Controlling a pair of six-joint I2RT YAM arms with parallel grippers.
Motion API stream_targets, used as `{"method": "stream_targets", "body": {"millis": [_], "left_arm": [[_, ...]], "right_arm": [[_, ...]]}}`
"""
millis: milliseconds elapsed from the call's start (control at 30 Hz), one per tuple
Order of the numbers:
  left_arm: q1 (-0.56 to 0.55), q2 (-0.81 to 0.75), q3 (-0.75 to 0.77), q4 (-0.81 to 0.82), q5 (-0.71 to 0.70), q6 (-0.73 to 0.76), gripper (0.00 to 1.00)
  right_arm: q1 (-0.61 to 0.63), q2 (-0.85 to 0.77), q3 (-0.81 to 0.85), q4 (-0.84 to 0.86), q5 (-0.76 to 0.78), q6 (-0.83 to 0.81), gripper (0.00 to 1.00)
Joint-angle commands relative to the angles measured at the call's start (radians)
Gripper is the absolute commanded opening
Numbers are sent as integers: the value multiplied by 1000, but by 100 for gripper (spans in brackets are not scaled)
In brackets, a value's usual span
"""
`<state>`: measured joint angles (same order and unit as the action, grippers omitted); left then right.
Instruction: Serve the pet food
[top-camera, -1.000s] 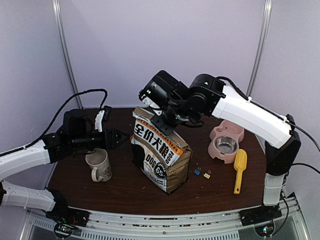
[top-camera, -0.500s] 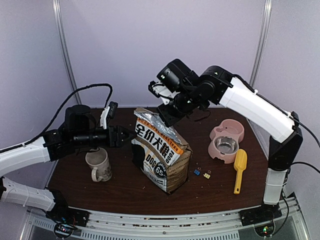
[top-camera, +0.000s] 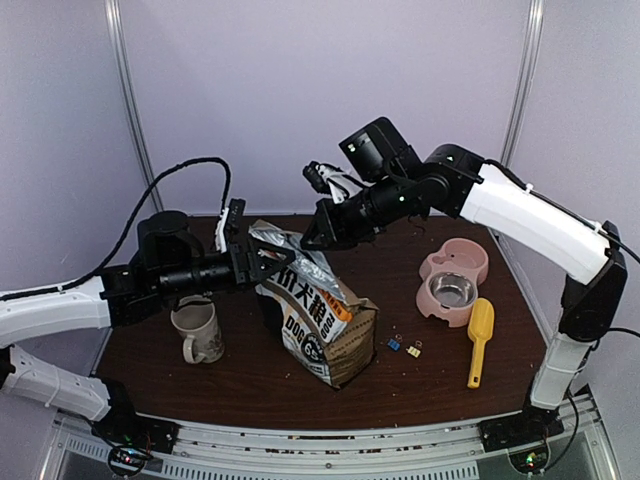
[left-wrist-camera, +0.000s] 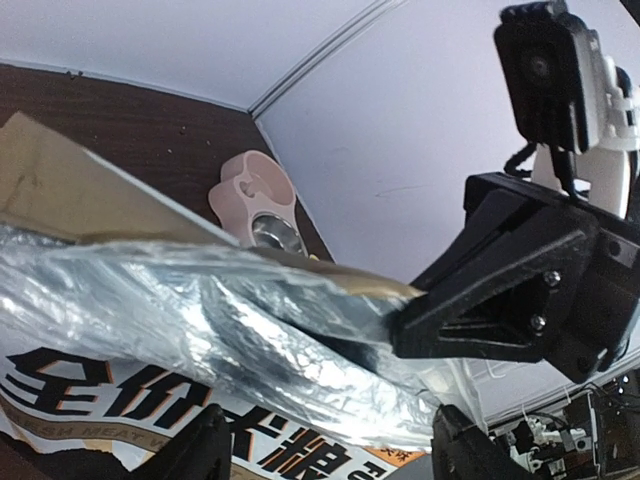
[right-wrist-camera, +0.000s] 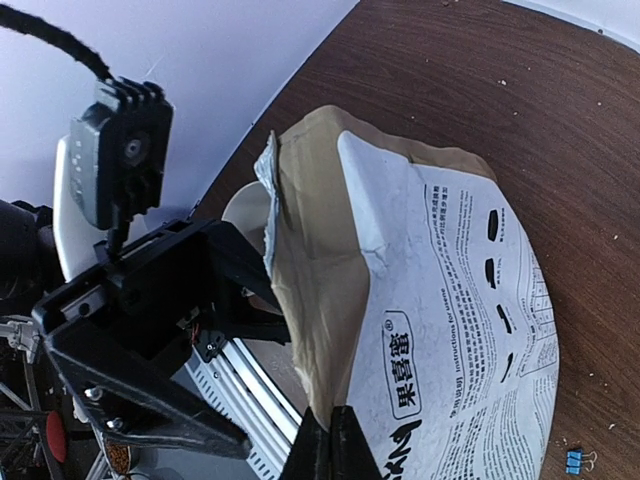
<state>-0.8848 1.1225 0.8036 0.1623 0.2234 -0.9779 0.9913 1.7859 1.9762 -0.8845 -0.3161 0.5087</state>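
1. Pet food bag: brown paper, printed with big Chinese characters and "DOG"; stands near the middle of the dark wooden counter. Pellets themselves hidden in every view.
2. Leans with its top tipped toward the back left, base resting on the counter. Mouth open, crinkled silver lining showing along the rim.
3. Right fingers: pressed together, pinching the paper rim at the far side of the bag's mouth. Reach in from the upper right, with the white arm held high above the counter.
4. Left fingers: spread wide apart at the left side of the bag's mouth, holding nothing. From the left wrist view, foil lip lying across the gap between them; cannot tell whether either one touches it.
5. Mug: pale with a faint pattern, upright, handle toward the near edge. Sits left of the bag, just under the left arm.
6. Pink pet bowl: shiny steel dish set into it, right of the bag and well apart from it.
7. Yellow scoop: flat on the counter just beside the bowl, handle pointing to the near edge.
8. Blue binder clip and gold binder clip: tiny, side by side, between the bag's base and the scoop.
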Motion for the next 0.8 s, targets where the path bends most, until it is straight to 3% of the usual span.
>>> {"method": "stream_targets", "body": {"millis": [0,333,767], "left_arm": [[-16,10,-39,59,-68,-88,70],[-32,69,-37,135,-46,-138,69],[-40,86,-19,248,-75,-147,55]], "right_arm": [[17,-90,-1,163,-88,51,0],[17,-103,-13,192,-78,62,0],[17,-131,-54,223,-60,70,0]]}}
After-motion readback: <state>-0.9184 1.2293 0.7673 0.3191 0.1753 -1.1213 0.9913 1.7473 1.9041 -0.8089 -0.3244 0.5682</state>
